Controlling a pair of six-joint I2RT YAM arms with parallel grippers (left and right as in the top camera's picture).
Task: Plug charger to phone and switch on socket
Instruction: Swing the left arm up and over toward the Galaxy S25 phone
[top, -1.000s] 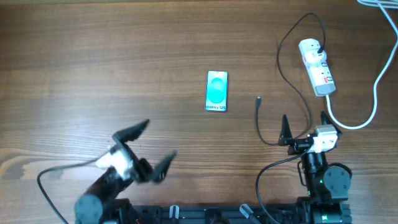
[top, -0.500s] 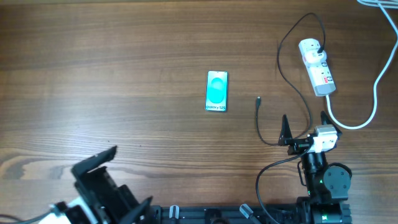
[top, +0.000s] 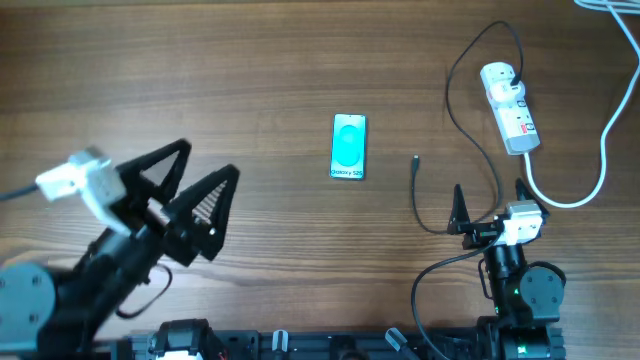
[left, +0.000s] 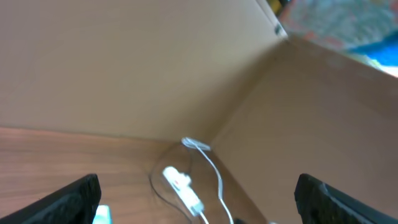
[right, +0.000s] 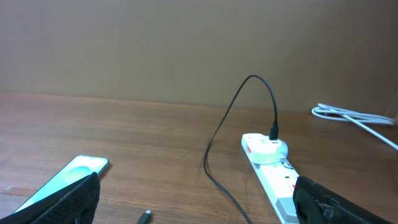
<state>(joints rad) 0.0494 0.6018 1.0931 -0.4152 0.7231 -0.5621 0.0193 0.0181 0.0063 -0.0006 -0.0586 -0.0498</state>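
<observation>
The phone (top: 348, 146) lies flat mid-table with its turquoise screen up; it also shows in the right wrist view (right: 59, 180). The charger's black cable (top: 460, 110) loops from a white adapter (top: 499, 76) on the socket (top: 510, 108) down to its plug tip (top: 415, 160), lying right of the phone. The tip shows in the right wrist view (right: 144, 217), as do the adapter (right: 264, 149) and socket (right: 283, 183). My left gripper (top: 198, 180) is open and empty, raised at the left. My right gripper (top: 490, 195) is open and empty near the front right. The socket appears blurred in the left wrist view (left: 183, 188).
The socket's thick white cord (top: 590, 170) curves off to the right edge and back corner (top: 610, 10). A brown wall stands behind the table (right: 186, 50). The right arm's own black cable (top: 430, 290) runs along the front edge.
My left arm has swung up from the front-left edge and now points right, toward the phone, jaws open. The right arm, phone, charger and socket have not moved.
</observation>
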